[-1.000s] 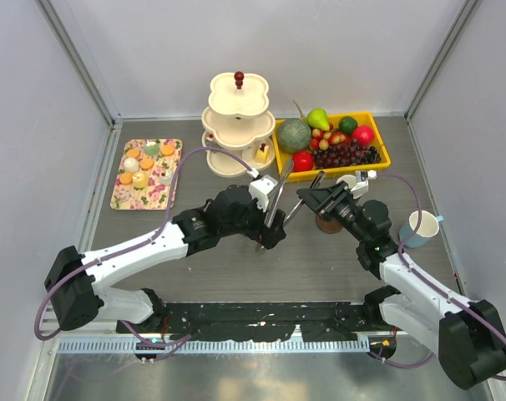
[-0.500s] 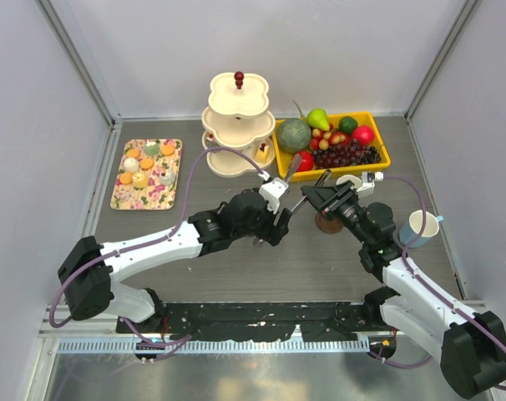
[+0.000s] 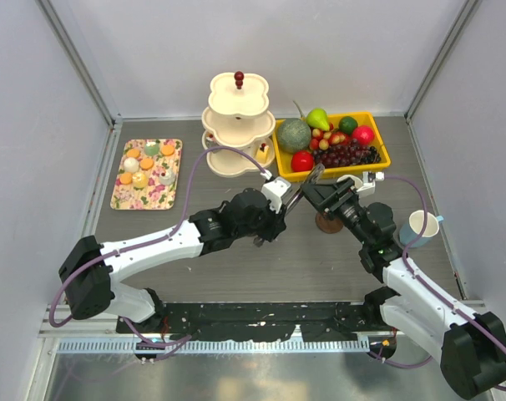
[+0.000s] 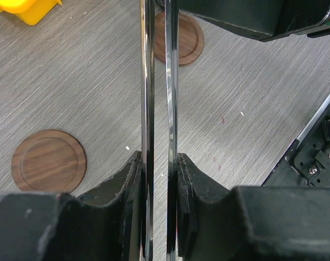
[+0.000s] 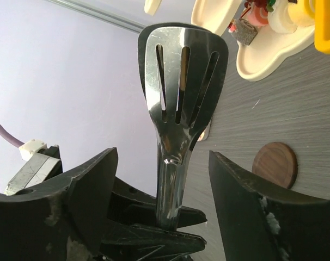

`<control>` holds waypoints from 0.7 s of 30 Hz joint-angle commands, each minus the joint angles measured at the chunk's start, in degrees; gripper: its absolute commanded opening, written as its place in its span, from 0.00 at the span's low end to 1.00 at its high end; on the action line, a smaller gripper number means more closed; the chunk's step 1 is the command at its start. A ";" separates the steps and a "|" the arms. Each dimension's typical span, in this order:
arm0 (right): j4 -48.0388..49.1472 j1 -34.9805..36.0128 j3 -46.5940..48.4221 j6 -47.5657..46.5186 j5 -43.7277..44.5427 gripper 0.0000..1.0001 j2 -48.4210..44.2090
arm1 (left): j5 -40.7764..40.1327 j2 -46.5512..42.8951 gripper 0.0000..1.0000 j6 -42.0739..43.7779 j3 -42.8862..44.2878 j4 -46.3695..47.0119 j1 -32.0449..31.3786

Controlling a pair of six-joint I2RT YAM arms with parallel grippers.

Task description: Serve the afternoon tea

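Squeezing the shiny metal tongs (image 4: 147, 81) between its two black fingers, my left gripper (image 4: 159, 163) has a tight hold on them, and the two thin metal arms stand close together. My right gripper (image 5: 162, 157) is spread wide. It has one finger on each side of the tongs' flat end with the long slots, and neither finger touches it.

Below my left gripper, two round brown wooden coasters (image 4: 49, 161) lie flat on the grey table (image 4: 89, 81), well apart from each other. Seen from above, both grippers meet over the middle of the table, just in front of the yellow tray of fruit (image 3: 367, 116).

The little sweets (image 3: 144, 165), orange, white and pale green, sit on the flowered tray (image 3: 140, 199) far to my left. A small yellow cake piece (image 3: 261, 153) is on the bottom plate of the cream three-level stand (image 3: 236, 117). The white-and-blue mug (image 3: 422, 225) stands near my right arm.
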 commanded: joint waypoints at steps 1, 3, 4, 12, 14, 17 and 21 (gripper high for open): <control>0.74 -0.08 2.33 -2.83 2.09 0.75 -1.64 | 0.65 -0.05 0.18 -0.72 3.18 0.56 0.14; -0.41 -0.25 2.16 -3.01 3.14 0.76 -1.81 | 1.26 -0.57 0.17 -0.55 2.91 0.73 0.23; -0.67 -0.25 1.98 -2.92 3.50 0.76 -2.08 | 1.52 -1.01 0.17 -0.37 2.82 0.82 0.14; 0.38 -1.92 1.72 -3.01 3.85 0.73 -1.64 | 3.99 -1.46 0.16 2.26 3.17 -0.84 0.14; 0.56 -2.80 2.50 -3.18 3.24 0.73 -1.47 | 5.74 -1.63 0.16 2.71 3.09 -1.63 0.14; 0.38 -4.12 2.77 -3.27 2.80 0.71 -1.38 | 5.92 -2.51 0.16 3.14 2.65 -1.64 0.14; 0.91 -5.35 2.77 -2.92 1.83 0.64 -1.12 | 6.53 -3.12 0.16 3.50 2.47 -1.90 0.14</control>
